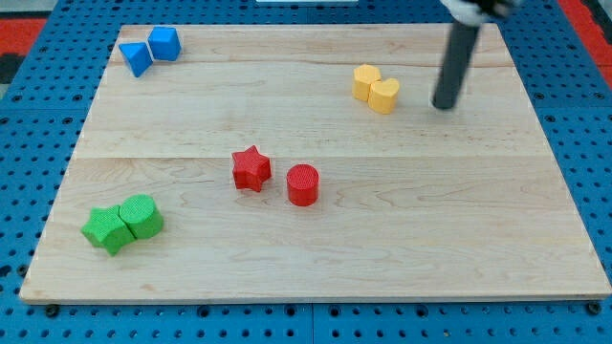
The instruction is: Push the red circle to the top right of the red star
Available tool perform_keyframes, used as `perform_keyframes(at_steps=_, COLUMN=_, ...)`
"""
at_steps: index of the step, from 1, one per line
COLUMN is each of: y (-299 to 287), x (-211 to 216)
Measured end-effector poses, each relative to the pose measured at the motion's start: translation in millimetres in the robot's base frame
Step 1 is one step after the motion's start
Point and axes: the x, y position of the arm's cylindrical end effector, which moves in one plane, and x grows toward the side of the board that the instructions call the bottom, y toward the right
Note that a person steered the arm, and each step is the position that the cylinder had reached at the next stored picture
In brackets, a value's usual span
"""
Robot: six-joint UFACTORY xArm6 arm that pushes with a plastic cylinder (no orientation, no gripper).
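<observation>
- My tip (445, 106), the end effector, is a plain rod with no jaws to spread or press together. It touches no block and stands at the view's upper right, just right of the two yellow blocks (376, 88).
- The red circle (303, 184) sits near the middle of the wooden counter (459, 239), just right of and slightly below the red star (251, 168).
- Judged step: the approach, with no contact yet.
- Next, the tip likely must come below the circle and push it upward.
- The yellow pair lies near the way down; two blue blocks (151, 51) and two green blocks (122, 224) are well apart.
</observation>
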Motion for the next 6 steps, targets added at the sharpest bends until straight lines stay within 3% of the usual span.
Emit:
perform_keyframes(at_steps=1, y=-29, x=97)
perform_keyframes(at_steps=2, y=-106, x=115)
perform_keyframes(at_steps=3, y=-196, x=106)
perform_keyframes(at_steps=4, y=-196, x=93)
perform_keyframes(at_steps=5, y=-156, x=124)
perform_keyframes(at_steps=6, y=-164, x=100)
